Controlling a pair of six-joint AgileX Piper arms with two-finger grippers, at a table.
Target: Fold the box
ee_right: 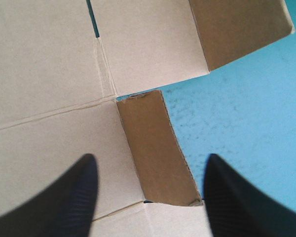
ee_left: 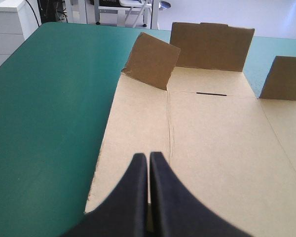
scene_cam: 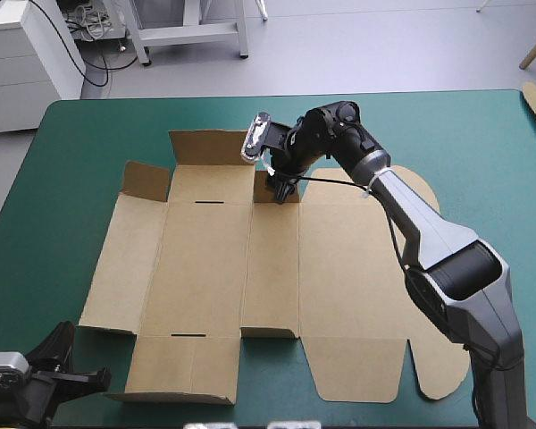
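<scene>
While the box (scene_cam: pixel 214 268) lies mostly flat on the table (scene_cam: pixel 71 161) with its far flaps raised, the right gripper (ee_right: pixel 150 158) sits at its far edge, fingers (ee_right: pixel 64 197) spread either side of a small raised flap (ee_right: pixel 155 148). Left gripper (ee_left: pixel 149 155): fingers clenched, empty, at the box's near-left edge.

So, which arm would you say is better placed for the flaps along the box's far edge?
The right: the right gripper, open, straddles a small raised flap there, while the left gripper sits shut at the box's near edge.
</scene>
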